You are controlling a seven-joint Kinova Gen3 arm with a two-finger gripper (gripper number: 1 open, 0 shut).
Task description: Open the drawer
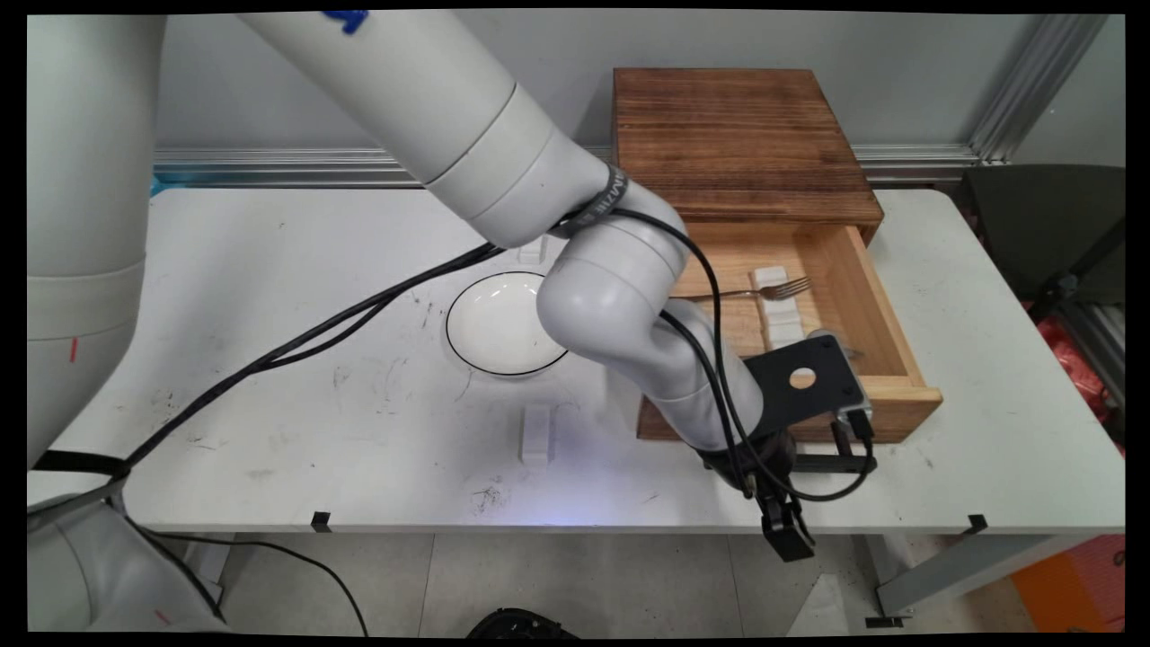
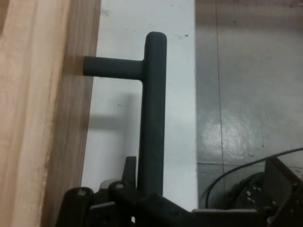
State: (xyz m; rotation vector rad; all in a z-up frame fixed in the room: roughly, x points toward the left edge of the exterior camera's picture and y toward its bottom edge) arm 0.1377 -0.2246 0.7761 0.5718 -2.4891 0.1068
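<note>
Gripping: gripper point(image 1: 786, 526) sits on the dark handle point(image 1: 840, 464) at the table's near edge; in the hand view the bar of the handle point(image 2: 152, 118) runs down into the gripper point(image 2: 149, 182), the fingers pressed in on either side of it, pinching the bar
Handle: a bar on short posts, fixed to the front of the drawer point(image 1: 898, 328); beside it in the hand view, the pale wooden drawer point(image 2: 42, 118) front
Drawer: standing pulled well out of the wooden cabinet point(image 1: 737, 144); inside lie a fork point(image 1: 764, 290) and white blocks point(image 1: 777, 310), the fork resting across them
Table: white table point(image 1: 269, 270), scuffed; a small white block point(image 1: 536, 434) near the front; behind it a white plate point(image 1: 503, 323) with a dark rim, partly hidden by the arm
Room: grey tiled floor point(image 1: 584, 584) below the near edge; a pale wall point(image 1: 557, 81) with metal rails behind; a dark chair point(image 1: 1042, 225) at the far right
</note>
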